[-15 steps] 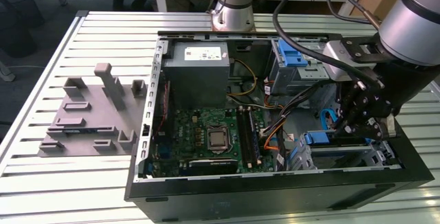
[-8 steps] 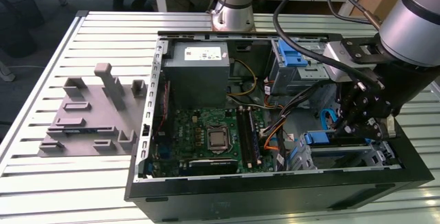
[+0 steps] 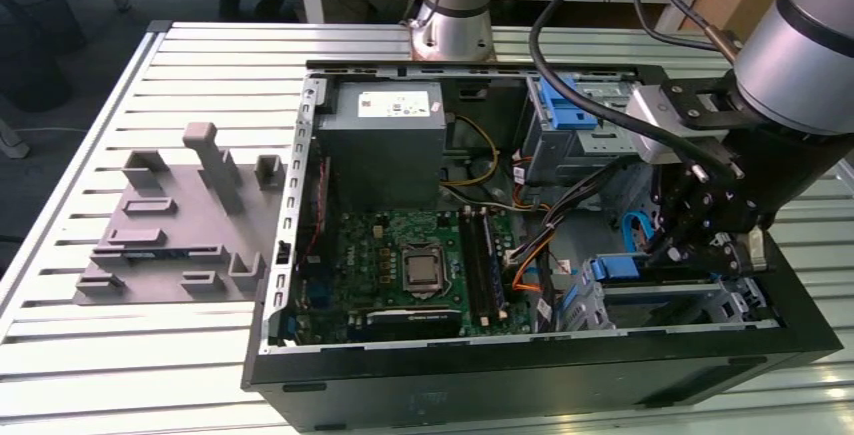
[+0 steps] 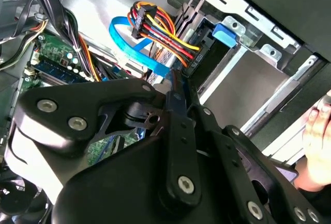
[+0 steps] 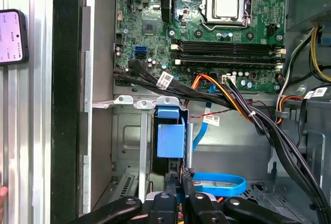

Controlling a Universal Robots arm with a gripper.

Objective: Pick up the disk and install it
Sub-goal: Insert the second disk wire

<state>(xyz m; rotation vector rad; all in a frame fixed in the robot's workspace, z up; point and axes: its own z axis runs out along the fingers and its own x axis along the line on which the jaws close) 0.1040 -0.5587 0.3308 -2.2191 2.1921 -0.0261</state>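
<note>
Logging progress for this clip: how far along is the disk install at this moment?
Pickup looks done: the disk, in its blue bracket, stands on edge in the metal bay of the computer case. In hand: the tool is right at the disk's end, with fingers close around it. Left: I cannot tell whether it is fully seated; the blue cable lies loose nearby.

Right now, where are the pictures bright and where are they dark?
In the exterior view the slatted table is brightly lit and the computer case front is dark; in the first wrist view the processor gleams and a phone screen glows; in the second wrist view a person's fingers look washed out.
</note>
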